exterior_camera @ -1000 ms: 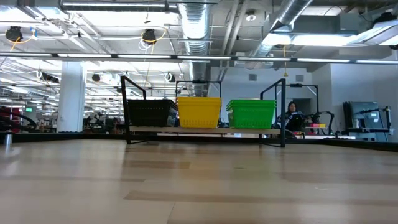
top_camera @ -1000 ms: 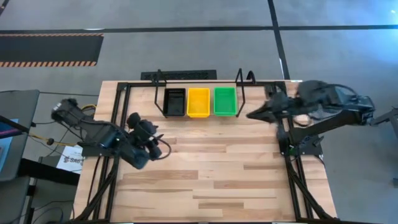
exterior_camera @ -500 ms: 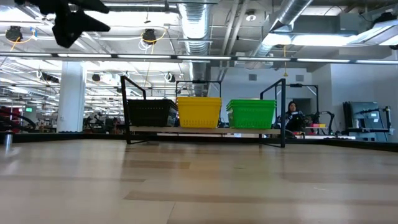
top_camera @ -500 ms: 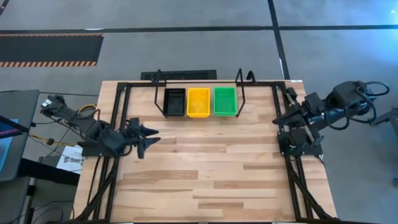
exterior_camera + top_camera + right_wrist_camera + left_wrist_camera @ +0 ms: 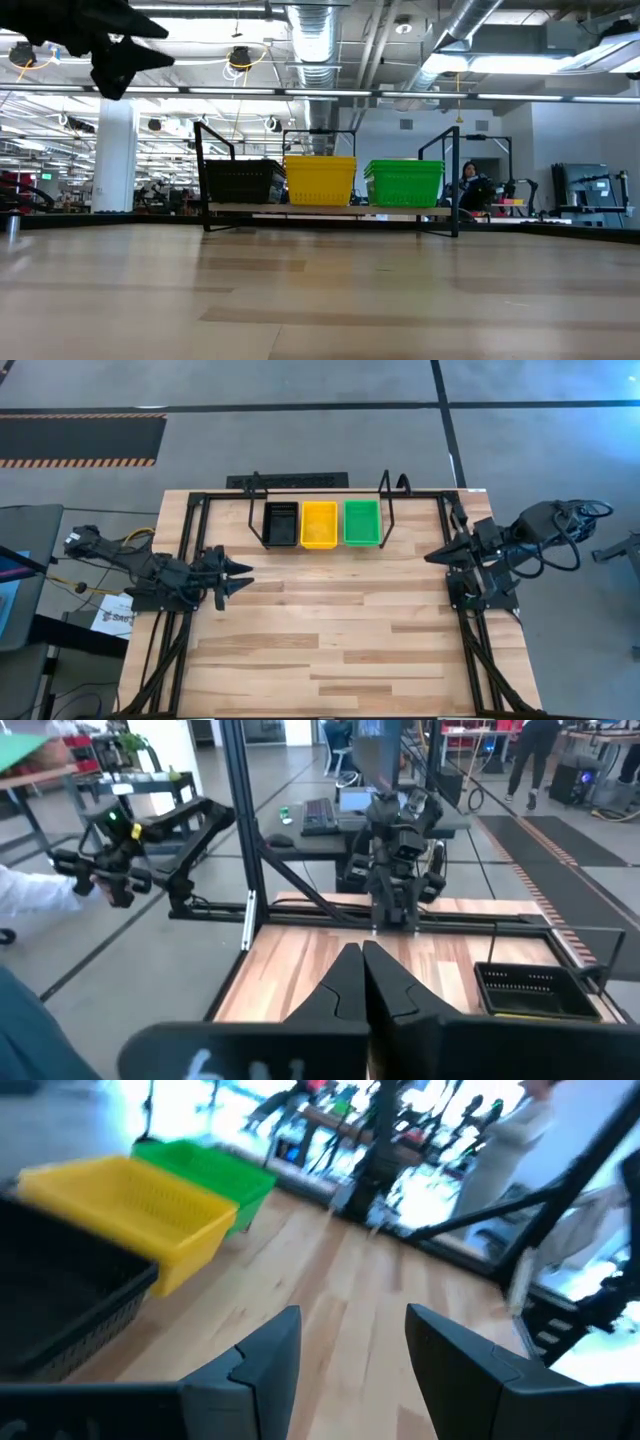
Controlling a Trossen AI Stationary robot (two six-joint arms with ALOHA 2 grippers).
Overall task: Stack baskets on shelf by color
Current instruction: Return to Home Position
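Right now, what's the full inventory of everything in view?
black basket stack: one, black, shelf's left end
yellow basket stack: one, yellow, shelf's middle
green basket stack: one, green, shelf's right end
shelf: one, light wood with black rods, table's far edge
table: one, light wood
people: several, colour unclear, room around table
left tool: one, dark, open, table's left edge
right tool: one, dark, shut, table's right edge

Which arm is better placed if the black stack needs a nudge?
Left, probably. The open left gripper is on the side of the black stack; the shut right gripper lies beyond the green stack.
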